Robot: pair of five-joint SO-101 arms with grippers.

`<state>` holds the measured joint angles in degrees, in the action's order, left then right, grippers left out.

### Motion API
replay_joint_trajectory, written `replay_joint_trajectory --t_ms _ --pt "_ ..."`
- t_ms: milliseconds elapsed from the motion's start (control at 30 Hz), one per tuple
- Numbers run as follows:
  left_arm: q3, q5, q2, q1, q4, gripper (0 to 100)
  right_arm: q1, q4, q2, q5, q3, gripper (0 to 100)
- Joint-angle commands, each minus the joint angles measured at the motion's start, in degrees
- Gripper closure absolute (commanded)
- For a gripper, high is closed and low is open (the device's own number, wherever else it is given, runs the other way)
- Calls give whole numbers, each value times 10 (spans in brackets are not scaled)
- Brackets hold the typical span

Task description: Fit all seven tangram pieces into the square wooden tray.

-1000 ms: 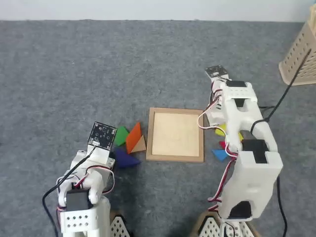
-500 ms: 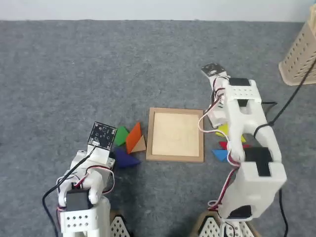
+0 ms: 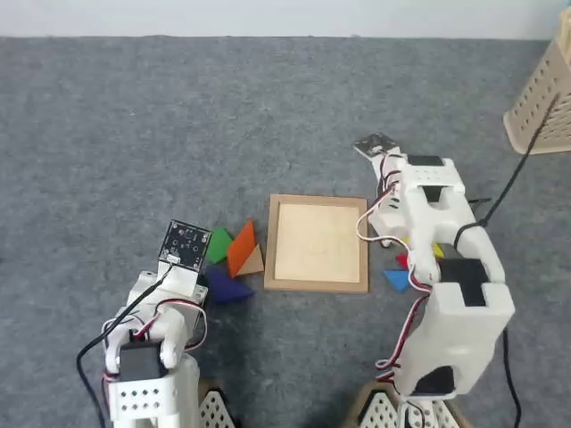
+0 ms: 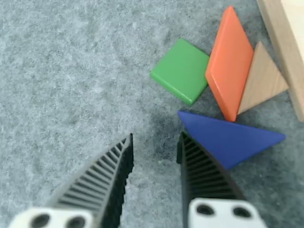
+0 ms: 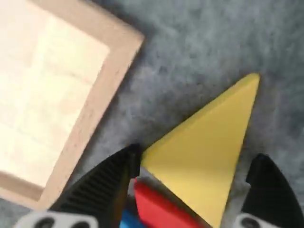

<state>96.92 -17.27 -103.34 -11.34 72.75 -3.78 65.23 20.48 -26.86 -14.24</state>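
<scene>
Over the last second the right arm (image 3: pixel 433 192) swings its wrist a little, first away and then back in toward the tray (image 3: pixel 317 286), while the left arm keeps still. We read this as the right arm settling its aim over its first piece, since the tray holds nothing and all seven pieces are yet to go in. The right gripper (image 5: pixel 197 164) now has its jaws spread wide, and the yellow triangle (image 5: pixel 213 137) lies between them on the grey carpet (image 3: pixel 178 116), one corner close to one finger and its long body reaching toward the other. A red piece (image 5: pixel 156 206) sits just beside the yellow one, under the nearer finger, so we judge a clean close needs care. The tray's corner lies near, off to one side of the jaws. The left gripper (image 4: pixel 154 147) hangs parted over bare carpet, the dark blue triangle (image 4: pixel 228 137) just beside one fingertip, with the green square (image 4: pixel 182 71), orange parallelogram (image 4: pixel 230 61) and tan triangle (image 4: pixel 261 80) beyond it.
</scene>
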Motion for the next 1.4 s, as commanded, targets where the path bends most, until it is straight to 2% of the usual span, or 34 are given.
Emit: replay_joint_trajectory --t_ms 0,167,433,667,800,933,1133,1367 --pt "-3 -1 -11 2 3 850 2 8 22 -4 51 673" --pt "-3 -1 -11 2 3 850 2 13 22 -3 56 765" --pt "-3 -1 -11 2 3 850 2 29 -1 15 59 767" --pt "-3 -1 -11 2 3 850 -18 73 -115 18 56 768" --pt "-3 -1 -11 2 3 850 -82 101 -170 18 60 768" --pt "-3 -1 -11 2 3 850 -182 104 -198 11 60 768" --pt "-3 -1 -11 2 3 850 -286 102 -179 -119 60 768" --pt "-3 -1 -11 2 3 850 -309 104 -116 -243 94 768"
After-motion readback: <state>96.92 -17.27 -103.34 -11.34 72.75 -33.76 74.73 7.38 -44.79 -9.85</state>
